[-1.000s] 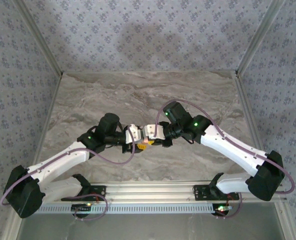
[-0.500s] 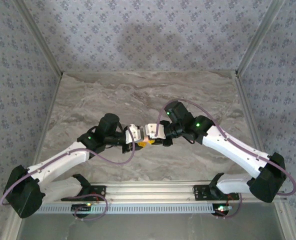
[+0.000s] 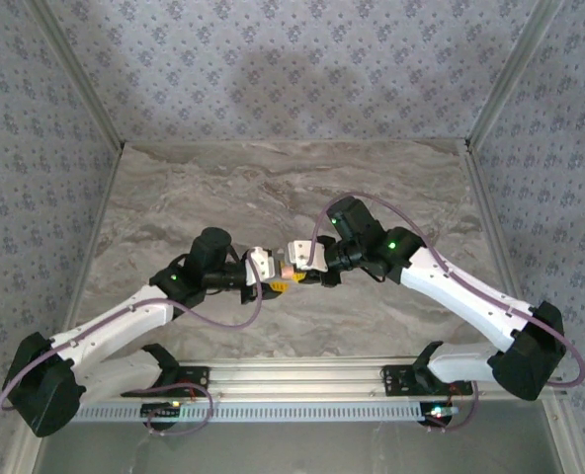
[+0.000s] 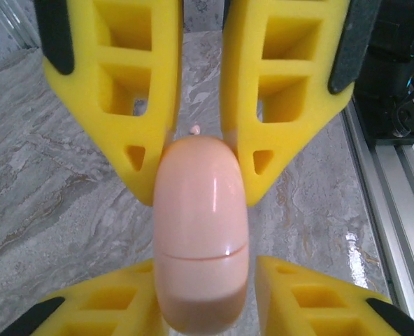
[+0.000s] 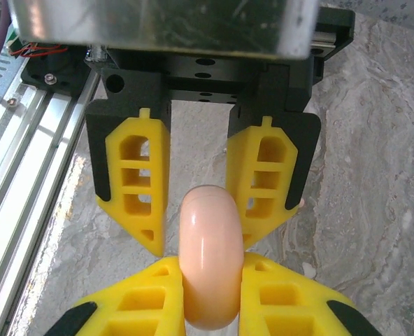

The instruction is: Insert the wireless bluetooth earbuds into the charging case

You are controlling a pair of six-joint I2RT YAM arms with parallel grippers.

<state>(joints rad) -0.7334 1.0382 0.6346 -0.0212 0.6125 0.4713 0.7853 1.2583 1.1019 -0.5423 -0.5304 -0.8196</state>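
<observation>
Facing off, right gripper (image 5: 210,260) clamps the charging case (image 5: 208,224), left gripper (image 4: 203,262) loosely straddling it.

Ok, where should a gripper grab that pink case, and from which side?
Probably the longer part of the pink case, clear of the seam, coming in end-on and squeezing its two long sides. It is smooth and rounded, so the domed ends would likely slip, and staying off the seam leaves it free to open.

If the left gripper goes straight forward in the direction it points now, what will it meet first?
The left gripper would first push into the pink case between its jaws; just behind, the right gripper holds that case.
</observation>
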